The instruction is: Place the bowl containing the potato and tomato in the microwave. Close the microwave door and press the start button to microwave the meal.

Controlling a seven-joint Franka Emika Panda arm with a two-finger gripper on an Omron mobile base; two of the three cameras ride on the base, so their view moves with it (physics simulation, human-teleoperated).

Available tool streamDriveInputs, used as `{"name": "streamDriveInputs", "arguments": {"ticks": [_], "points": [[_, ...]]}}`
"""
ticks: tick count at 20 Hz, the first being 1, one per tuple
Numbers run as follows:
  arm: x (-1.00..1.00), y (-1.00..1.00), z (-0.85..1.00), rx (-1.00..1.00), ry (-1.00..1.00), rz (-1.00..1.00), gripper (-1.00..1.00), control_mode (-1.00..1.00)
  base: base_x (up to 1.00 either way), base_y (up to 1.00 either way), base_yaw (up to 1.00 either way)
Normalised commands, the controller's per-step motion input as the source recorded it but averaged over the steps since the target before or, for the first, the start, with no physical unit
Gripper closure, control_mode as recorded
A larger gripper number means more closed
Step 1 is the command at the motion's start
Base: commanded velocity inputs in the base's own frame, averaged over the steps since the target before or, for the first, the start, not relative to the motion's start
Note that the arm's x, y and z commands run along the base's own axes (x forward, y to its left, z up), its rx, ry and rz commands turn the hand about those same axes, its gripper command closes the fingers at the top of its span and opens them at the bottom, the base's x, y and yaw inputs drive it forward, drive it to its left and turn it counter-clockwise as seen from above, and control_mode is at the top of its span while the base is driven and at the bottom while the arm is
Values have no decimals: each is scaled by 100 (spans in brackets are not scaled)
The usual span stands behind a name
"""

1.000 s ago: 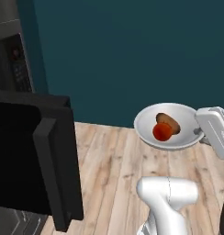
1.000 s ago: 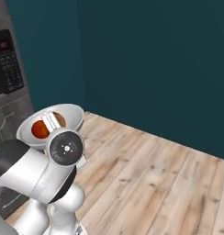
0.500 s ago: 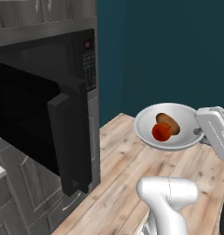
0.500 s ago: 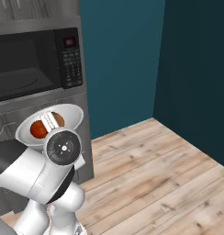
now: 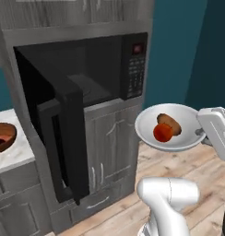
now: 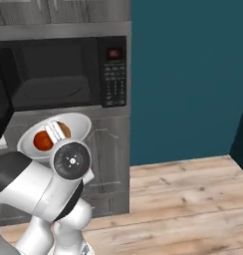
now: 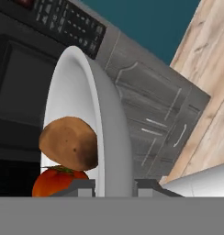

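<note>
The bowl (image 5: 172,127), with the potato (image 5: 168,123) and the tomato (image 5: 162,132) touching inside it, is gripped by its rim in the narrowly parted gripper (image 7: 114,186) and is held in the air beside the microwave (image 5: 105,76), whose microwave door (image 5: 63,138) is swung open.
</note>
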Motion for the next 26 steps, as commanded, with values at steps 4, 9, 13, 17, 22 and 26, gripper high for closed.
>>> {"name": "streamDriveInputs", "arguments": {"ticks": [4,9,13,17,22,26], "points": [[0,0,0,0,0,0,100,100,74,-6,60],[0,0,0,0,0,0,100,100,63,-30,57],[0,0,0,0,0,0,100,100,46,-46,53],[0,0,0,0,0,0,100,100,20,-33,48],[0,0,0,0,0,0,100,100,0,-3,38],[0,0,0,0,0,0,100,100,8,0,16]]}}
